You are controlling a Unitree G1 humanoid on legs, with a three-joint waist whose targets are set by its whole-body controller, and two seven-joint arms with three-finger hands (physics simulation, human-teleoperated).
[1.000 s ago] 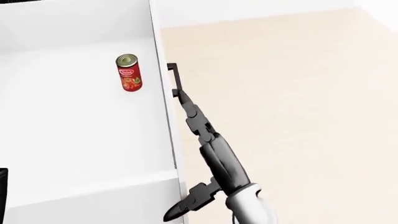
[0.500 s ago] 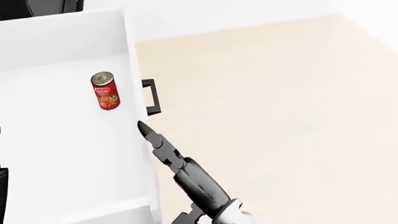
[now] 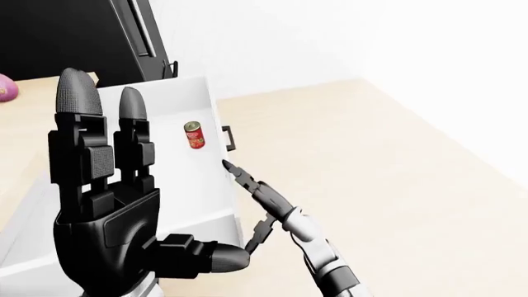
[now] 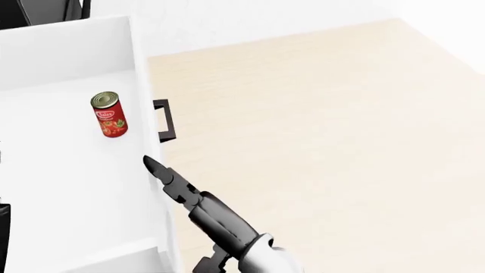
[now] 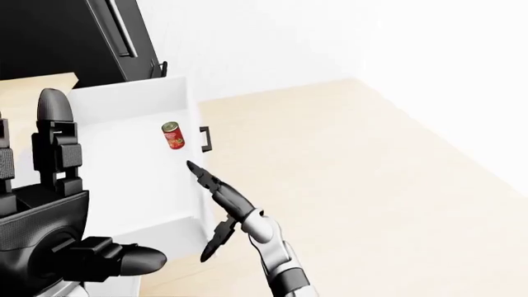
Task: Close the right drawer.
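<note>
The right drawer (image 4: 139, 68) stands pulled out, white, with a black handle (image 4: 164, 120) on its front panel. A red can (image 4: 108, 115) lies inside it. My right hand (image 4: 161, 172) is open with its fingers stretched straight; the fingertips (image 3: 228, 167) rest against the drawer's front panel just below the handle. My left hand (image 3: 106, 185) is open and empty, raised close to the camera at the left of the left-eye view, fingers pointing up.
A black appliance (image 3: 74, 37) stands at the top left above the drawer. A wooden counter top (image 5: 41, 86) lies beside it, with a purple thing (image 3: 4, 93) at the left edge. Beige floor (image 4: 341, 142) spreads to the right, up to a white wall (image 3: 330, 37).
The whole picture has shifted, so the camera moved: drawer and can now sit further left. My right fingertips have slipped from the handle down to the front panel below it.
</note>
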